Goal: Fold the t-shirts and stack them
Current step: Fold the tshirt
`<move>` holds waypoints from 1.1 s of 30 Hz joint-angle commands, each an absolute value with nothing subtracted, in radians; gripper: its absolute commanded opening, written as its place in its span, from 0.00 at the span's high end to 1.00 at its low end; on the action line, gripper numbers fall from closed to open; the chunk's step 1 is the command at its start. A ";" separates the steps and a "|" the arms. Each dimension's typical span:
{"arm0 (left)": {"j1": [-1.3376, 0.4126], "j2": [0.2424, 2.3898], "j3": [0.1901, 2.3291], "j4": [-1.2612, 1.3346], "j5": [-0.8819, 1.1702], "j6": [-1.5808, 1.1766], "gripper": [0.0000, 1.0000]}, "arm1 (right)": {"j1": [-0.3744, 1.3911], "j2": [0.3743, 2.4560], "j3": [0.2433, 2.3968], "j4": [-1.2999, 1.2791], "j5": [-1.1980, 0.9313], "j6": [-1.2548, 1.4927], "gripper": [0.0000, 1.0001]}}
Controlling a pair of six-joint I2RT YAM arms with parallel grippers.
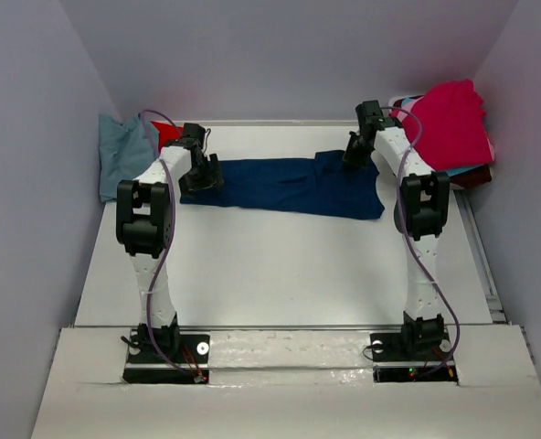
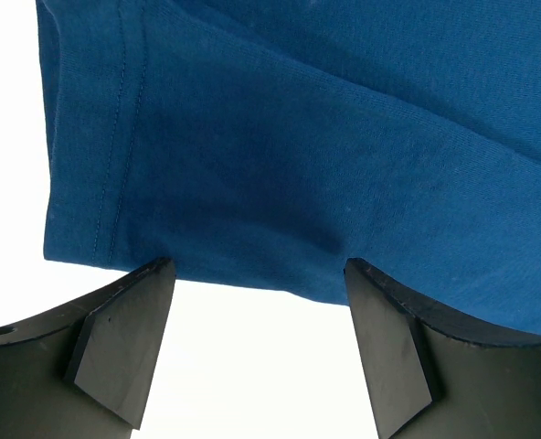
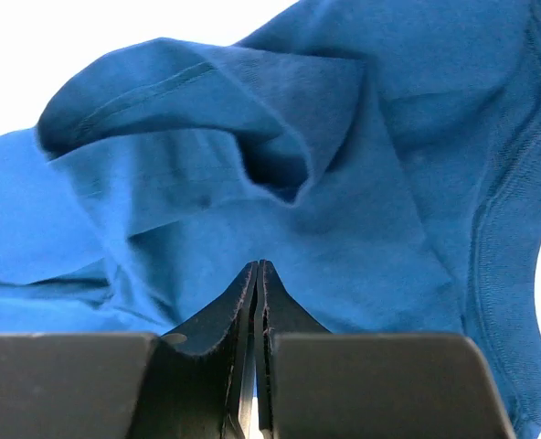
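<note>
- The left pincer (image 2: pixel 257 274) stands wide open at the hemmed end of the blue shirt (image 1: pixel 280 186). Its tips are just at the cloth's edge and it grips nothing.
- The right pincer (image 3: pixel 257 267) is closed tight, with its tips over smooth cloth just short of a rumpled fold near the shirt's other end. Whether any cloth is caught between them I cannot tell.
- The blue shirt lies stretched crosswise on the far half of the table (image 1: pixel 270 274), between the two pincers.
- If the right pincer has closed on nothing, or on one layer only, a lift would likely leave the shirt behind or pull it lopsided. With the left end loose, the cloth could also drag and bunch.
- No basket or box is in view, and the other shirts lie loose. A blue-grey shirt (image 1: pixel 122 155) and a red shirt (image 1: pixel 167 134) sit by the far left wall, and a magenta-topped heap (image 1: pixel 453 123) fills the far right corner.
- A wide swing of the right arm could knock that heap.
</note>
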State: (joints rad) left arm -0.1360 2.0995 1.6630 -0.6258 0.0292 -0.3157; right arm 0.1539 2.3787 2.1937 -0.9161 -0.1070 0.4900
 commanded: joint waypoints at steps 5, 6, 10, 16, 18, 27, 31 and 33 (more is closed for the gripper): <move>-0.138 2.080 1.681 -0.643 0.023 -0.311 0.14 | 0.153 2.395 2.247 -0.936 -0.009 0.463 0.93; -0.138 2.080 1.681 -0.643 0.023 -0.311 0.14 | 0.153 2.401 2.252 -0.936 -0.005 0.462 0.93; -0.138 2.077 1.678 -0.649 0.015 -0.305 0.14 | 0.153 2.427 2.266 -0.920 0.025 0.456 0.93; -0.138 2.071 1.684 -0.658 0.009 -0.296 0.14 | 0.153 2.456 2.270 -0.888 0.031 0.449 0.93; -0.138 2.071 1.690 -0.664 0.009 -0.295 0.14 | 0.153 2.464 2.270 -0.884 0.031 0.445 0.93; -0.138 2.080 1.718 -0.681 0.009 -0.290 0.14 | 0.153 2.488 2.267 -0.841 0.023 0.440 0.93; -0.138 2.080 1.723 -0.684 0.009 -0.288 0.14 | 0.153 2.505 2.309 -0.836 0.023 0.440 0.93; -0.138 2.080 1.724 -0.686 0.009 -0.288 0.14 | 0.153 2.522 2.338 -0.835 0.020 0.440 0.93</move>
State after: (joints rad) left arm -0.1360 2.0995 1.6852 -0.6594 0.0216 -0.3038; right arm 0.1539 2.4886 2.2589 -0.8837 0.0109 0.4488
